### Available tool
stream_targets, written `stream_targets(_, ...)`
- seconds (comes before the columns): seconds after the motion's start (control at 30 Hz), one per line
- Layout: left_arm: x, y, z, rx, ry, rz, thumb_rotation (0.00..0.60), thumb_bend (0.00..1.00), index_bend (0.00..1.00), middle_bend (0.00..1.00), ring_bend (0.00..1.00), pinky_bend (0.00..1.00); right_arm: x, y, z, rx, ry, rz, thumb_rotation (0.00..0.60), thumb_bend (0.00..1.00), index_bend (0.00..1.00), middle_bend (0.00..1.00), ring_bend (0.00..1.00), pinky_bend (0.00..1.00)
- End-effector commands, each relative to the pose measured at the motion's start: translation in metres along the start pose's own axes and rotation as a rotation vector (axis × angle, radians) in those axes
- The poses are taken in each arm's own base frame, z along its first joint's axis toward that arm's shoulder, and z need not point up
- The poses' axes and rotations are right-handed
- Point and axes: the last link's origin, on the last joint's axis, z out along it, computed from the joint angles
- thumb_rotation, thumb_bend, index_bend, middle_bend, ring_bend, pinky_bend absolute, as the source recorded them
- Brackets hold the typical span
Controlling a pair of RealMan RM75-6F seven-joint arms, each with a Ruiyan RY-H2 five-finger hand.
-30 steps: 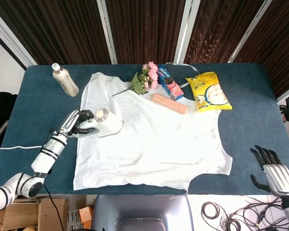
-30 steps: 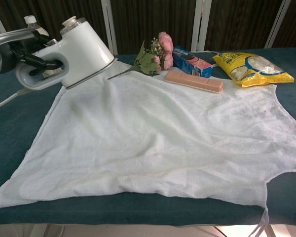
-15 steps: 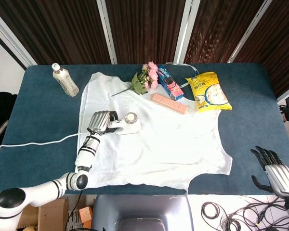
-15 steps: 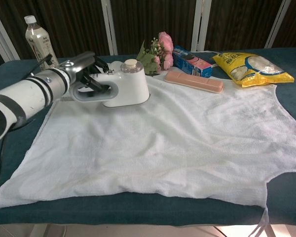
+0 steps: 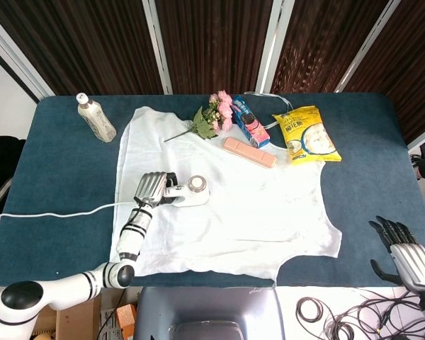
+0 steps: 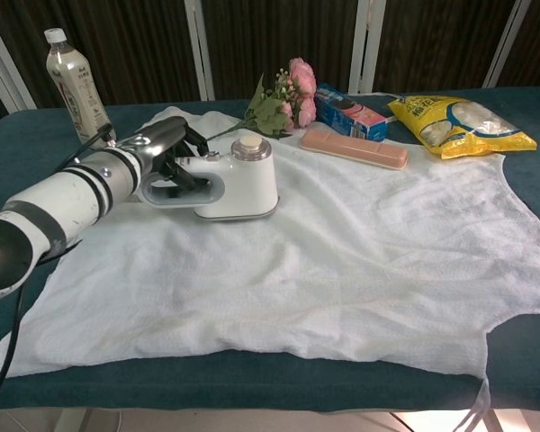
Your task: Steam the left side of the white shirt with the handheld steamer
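Steaming under way, by the look of it: left hand point(image 6: 162, 148) has its fingers point(image 5: 152, 187) wrapped round the steamer point(image 6: 227, 176) handle, soleplate flat on the shirt point(image 6: 342, 261), left part, just ahead of the fingers. Cloth nearer the robot on that side likely still to cover. Right hand point(image 5: 409, 256) idle over the surface's near right corner, fingers apart, holding nothing.

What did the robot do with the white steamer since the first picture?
The left hand, gripping the steamer throughout, carried it from the shirt's left edge inward and a little nearer the robot, setting it flat on the cloth. The cord trailed along. The right hand, bottle, flowers, snack bag and boxes stayed put.
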Motion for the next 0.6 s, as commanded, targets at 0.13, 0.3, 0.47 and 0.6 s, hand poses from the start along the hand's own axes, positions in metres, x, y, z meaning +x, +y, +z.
stream_targets(0.13,-0.004,-0.003,-0.034,-0.055,-0.031,0.034,0.600,0.64,0.83,0.88,0.88,0.98,-0.001,-0.002,0.001,0.003,-0.001,-0.006,0.600,0.37,0.00,0.00,0.00,0.00)
stream_targets(0.3,-0.013,0.005,-0.057,-0.112,-0.044,0.059,0.600,0.64,0.83,0.88,0.88,0.98,-0.003,-0.004,0.002,0.006,-0.006,-0.012,0.600,0.37,0.00,0.00,0.00,0.00)
stream_targets(0.47,-0.022,0.011,-0.062,-0.133,-0.029,0.095,0.600,0.64,0.83,0.88,0.88,0.98,-0.006,-0.005,0.003,0.007,-0.021,-0.018,0.600,0.37,0.00,0.00,0.00,0.00)
stream_targets(0.6,-0.019,0.007,-0.047,-0.092,-0.013,0.089,0.600,0.64,0.83,0.88,0.88,0.98,-0.005,-0.005,0.001,0.008,-0.013,-0.015,0.600,0.37,0.00,0.00,0.00,0.00)
